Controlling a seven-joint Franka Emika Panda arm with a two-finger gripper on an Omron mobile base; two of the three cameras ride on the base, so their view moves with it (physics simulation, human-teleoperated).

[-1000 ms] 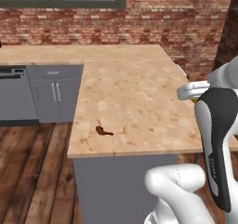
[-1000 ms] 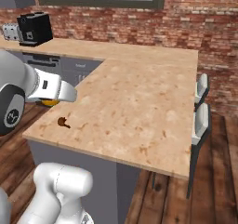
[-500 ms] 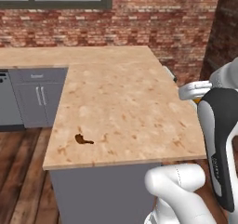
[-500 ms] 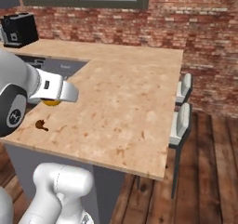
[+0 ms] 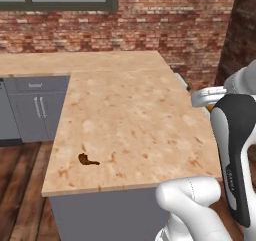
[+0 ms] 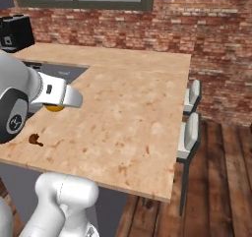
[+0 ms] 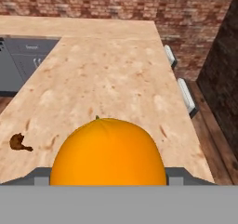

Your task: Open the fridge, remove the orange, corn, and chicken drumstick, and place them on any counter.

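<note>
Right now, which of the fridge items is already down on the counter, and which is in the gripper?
The chicken drumstick lies on the counter near its front corner; the orange sits between the gripper fingers.

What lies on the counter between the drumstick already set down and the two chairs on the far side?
Nothing: in the right base view the counter is bare from the chicken drumstick across to the chairs. The gripper holds the orange above it.
</note>
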